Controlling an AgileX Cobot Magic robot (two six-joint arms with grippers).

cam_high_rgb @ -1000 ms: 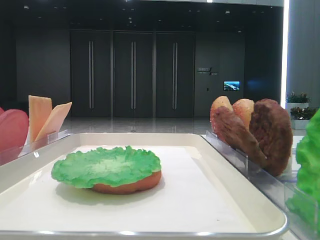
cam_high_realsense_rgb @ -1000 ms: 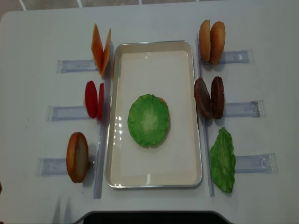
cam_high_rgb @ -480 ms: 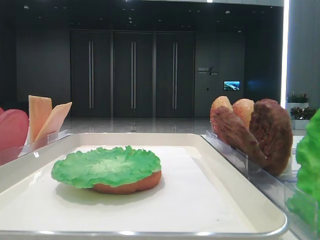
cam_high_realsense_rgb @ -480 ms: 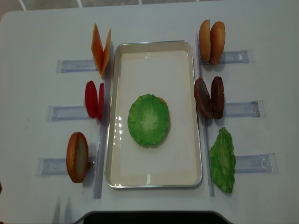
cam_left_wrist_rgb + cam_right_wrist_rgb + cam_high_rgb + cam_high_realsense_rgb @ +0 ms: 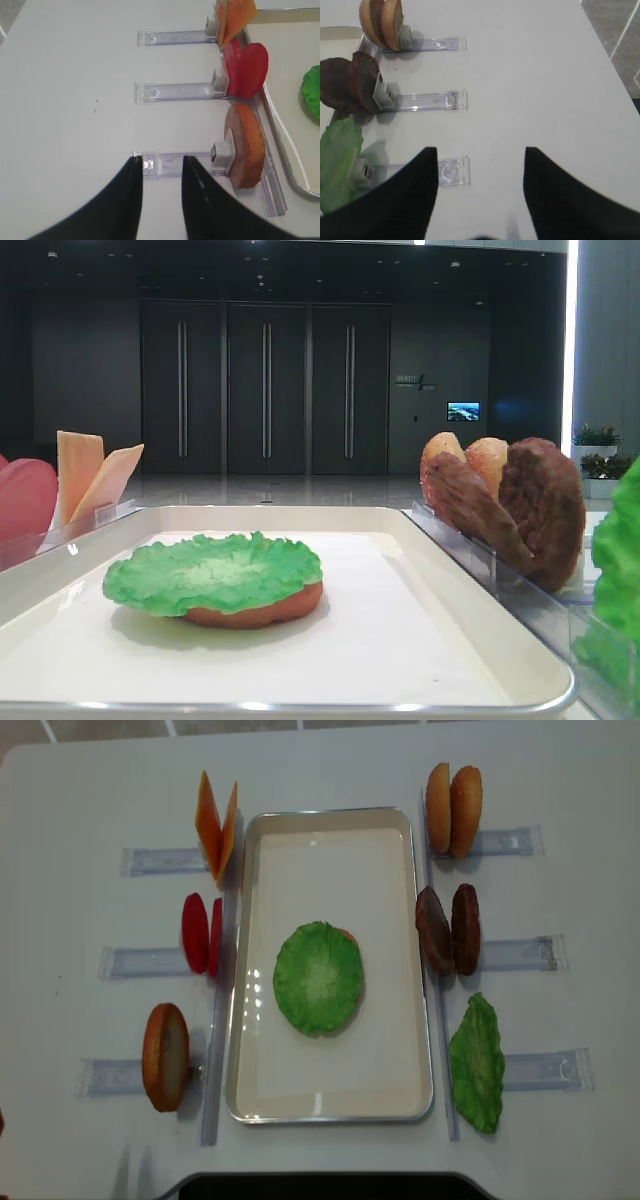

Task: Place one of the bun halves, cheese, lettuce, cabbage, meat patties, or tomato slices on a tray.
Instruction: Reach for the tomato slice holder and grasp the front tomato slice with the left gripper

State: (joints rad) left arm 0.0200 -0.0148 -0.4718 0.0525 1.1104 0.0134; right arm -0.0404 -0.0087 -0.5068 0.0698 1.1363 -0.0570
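Note:
On the cream tray (image 5: 330, 870) lies a green lettuce leaf (image 5: 318, 977) on top of a bun half (image 5: 255, 610). Left of the tray, cheese slices (image 5: 217, 825), tomato slices (image 5: 201, 934) and one bun half (image 5: 166, 1056) stand on edge in racks. To its right stand two bun halves (image 5: 453, 810), meat patties (image 5: 449, 930) and another lettuce leaf (image 5: 477, 1063). My left gripper (image 5: 161, 162) hovers over the outer end of the bun rack, its jaws a little apart and empty. My right gripper (image 5: 481, 150) is half open over bare table beside the lettuce rack. Neither gripper shows in the overhead views.
Clear plastic racks (image 5: 520, 953) stick out sideways from each food item on both sides of the tray. Long clear strips (image 5: 218, 1050) run along the tray's two long sides. The table's front edge (image 5: 320, 1182) lies just below the tray.

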